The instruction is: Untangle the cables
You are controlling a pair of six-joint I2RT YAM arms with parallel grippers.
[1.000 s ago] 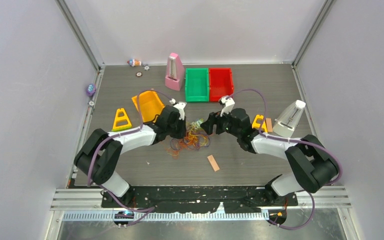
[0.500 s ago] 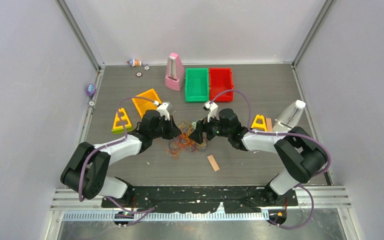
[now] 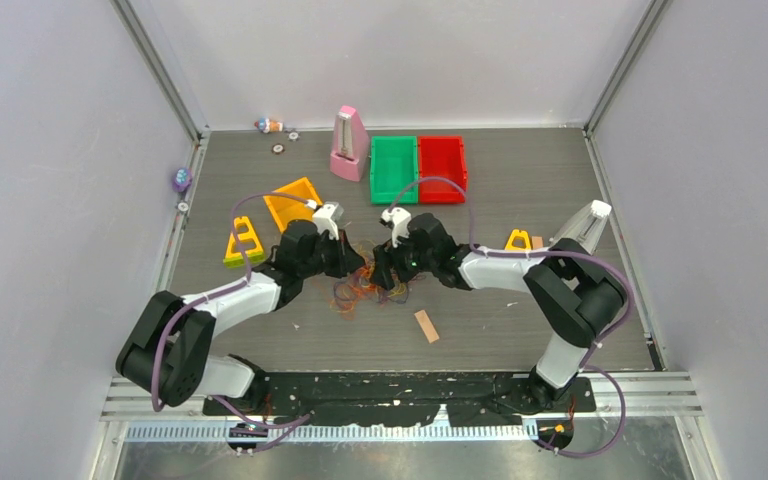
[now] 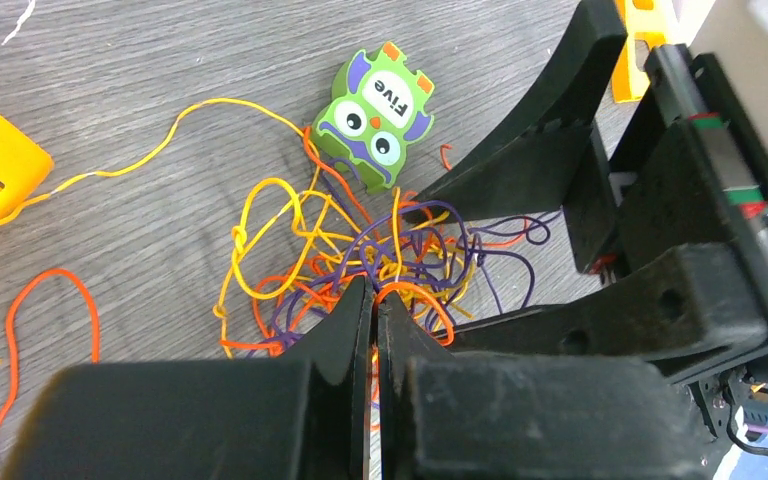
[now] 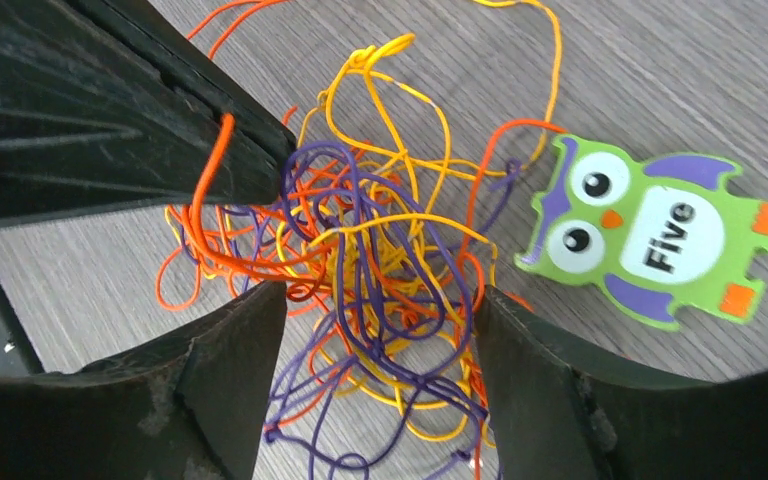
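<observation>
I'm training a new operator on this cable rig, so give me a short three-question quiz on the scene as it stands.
1. True or false: the right gripper is shut on the cables.
2. Which word is printed on the green owl tile? A Four, B Five, C Nine.
3. Fill in: the left gripper pinches a strand coloured ____.
Key: 1 false, its jaws stand open astride the tangle; 2 B; 3 orange.
</observation>
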